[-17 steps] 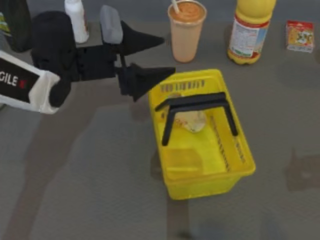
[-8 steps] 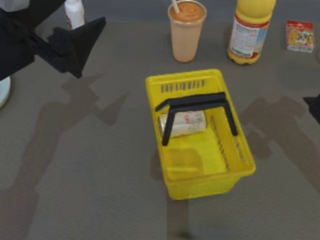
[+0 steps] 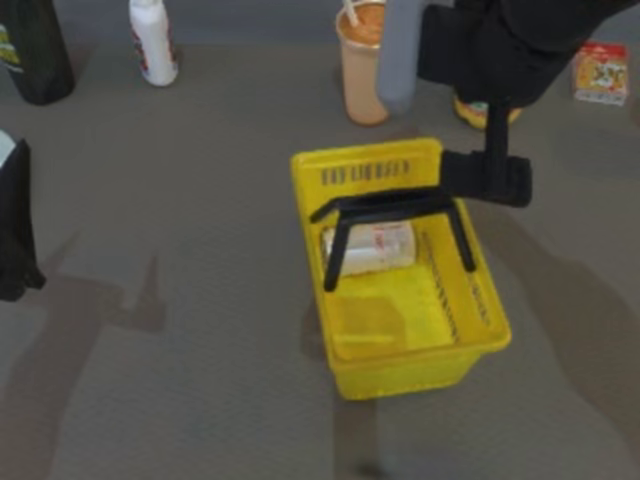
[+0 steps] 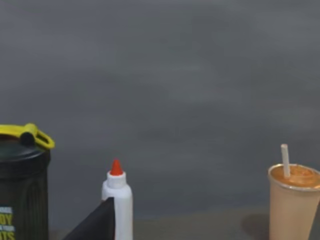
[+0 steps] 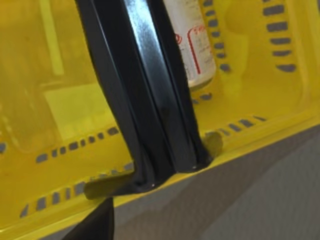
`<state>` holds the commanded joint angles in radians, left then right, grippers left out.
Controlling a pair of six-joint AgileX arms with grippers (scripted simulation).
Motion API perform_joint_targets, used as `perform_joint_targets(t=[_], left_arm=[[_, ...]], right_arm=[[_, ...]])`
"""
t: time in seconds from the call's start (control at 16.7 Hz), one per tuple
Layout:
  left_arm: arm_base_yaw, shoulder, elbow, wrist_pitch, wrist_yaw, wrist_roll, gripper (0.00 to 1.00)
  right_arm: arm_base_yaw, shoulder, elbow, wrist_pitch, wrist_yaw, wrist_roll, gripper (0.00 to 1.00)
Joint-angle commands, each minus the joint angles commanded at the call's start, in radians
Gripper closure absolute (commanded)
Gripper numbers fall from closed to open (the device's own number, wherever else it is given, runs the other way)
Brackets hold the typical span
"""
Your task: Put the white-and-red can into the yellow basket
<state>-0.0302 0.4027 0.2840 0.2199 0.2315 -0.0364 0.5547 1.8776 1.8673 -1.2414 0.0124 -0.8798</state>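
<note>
The handle [image 3: 395, 207] crosses the can [image 3: 372, 247] from above, hiding a strip near its left end. The right arm [image 3: 500, 45] covers most of the orange bottle [image 3: 470, 110] and part of the cup [image 3: 360, 70]. The right gripper's fingers are not discernible. The left arm [image 3: 15, 225] is cut off by the left edge. The dark jar [image 3: 35, 50] runs off the top edge.

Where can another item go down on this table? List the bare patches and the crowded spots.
Bare table lies left of the yellow basket, between it and the parked left arm, and along the near edge. Inside the basket, the floor in front of the white-and-red can is free. The far row is crowded, and the right end effector hangs over the basket's far right corner.
</note>
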Motion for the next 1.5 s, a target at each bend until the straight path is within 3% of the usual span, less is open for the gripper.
perform_joint_targets(t=[0.24,0.42,1.38,1.5], left_arm=[[0.035,-0.280,-0.184,-0.144,-0.157,0.023,0.00],[0.048,-0.386,-0.269,-0.209,-0.221,0.034,0.00],[0.050,-0.403,-0.284,-0.220,-0.231,0.036,0.00],[0.050,-0.403,-0.284,-0.220,-0.231,0.036,0.00]], right_arm=[[0.077,0.262,0.237,-0.184,-0.005,-0.119,0.00],[0.108,0.359,0.317,-0.262,-0.008,-0.165,0.00],[0.113,0.358,0.223,-0.184,-0.009,-0.172,0.00],[0.113,0.358,0.223,-0.184,-0.009,-0.172,0.15]])
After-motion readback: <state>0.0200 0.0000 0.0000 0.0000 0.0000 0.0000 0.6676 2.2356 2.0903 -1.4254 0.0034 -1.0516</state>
